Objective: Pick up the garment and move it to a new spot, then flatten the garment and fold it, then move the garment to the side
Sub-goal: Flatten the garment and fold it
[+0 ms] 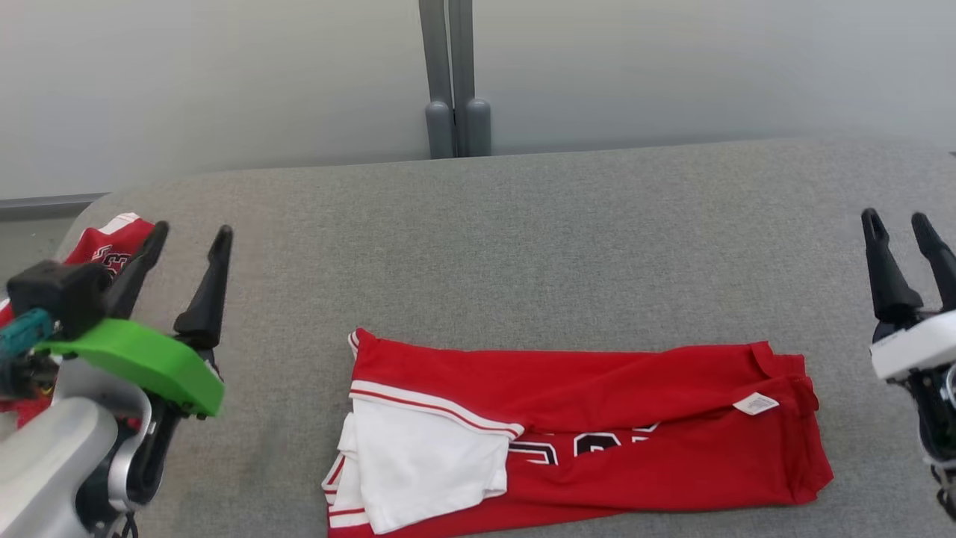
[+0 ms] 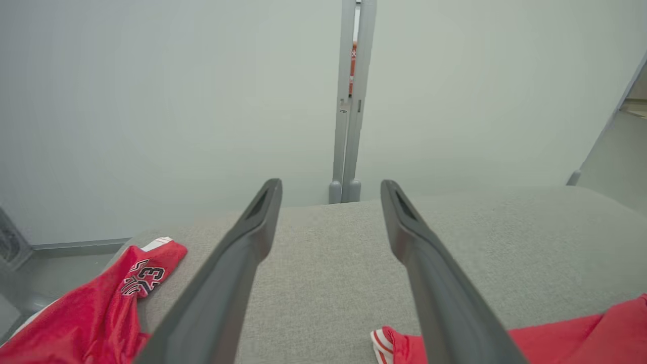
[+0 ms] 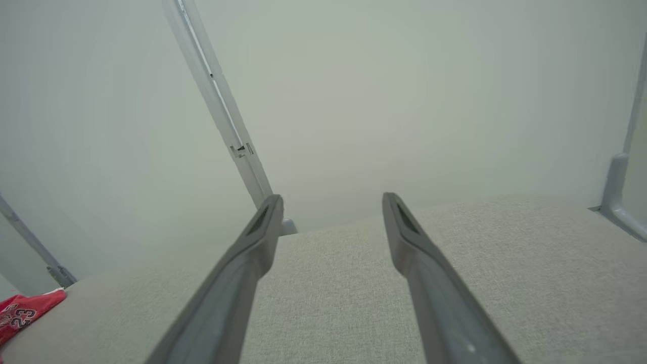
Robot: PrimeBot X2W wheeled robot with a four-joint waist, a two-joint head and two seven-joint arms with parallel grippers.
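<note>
The garment [image 1: 597,426], a red jersey with white sleeve trim and black numbers, lies folded into a long band near the front of the grey padded table [image 1: 523,239]. Its left corner [image 2: 391,344] shows low in the left wrist view. My left gripper [image 1: 190,237] hangs open to the left of it, nothing between its fingers [image 2: 252,237]. At the far right my right gripper [image 1: 896,223] is open too, above bare fabric, with its fingers [image 3: 409,237] apart and empty.
A second red jersey [image 1: 104,246] lies bunched at the table's left edge, behind my left arm; it also shows as a jersey [image 2: 101,308] with number print and a jersey corner [image 3: 25,311]. Grey wall panels with a post [image 1: 454,75] stand behind the table.
</note>
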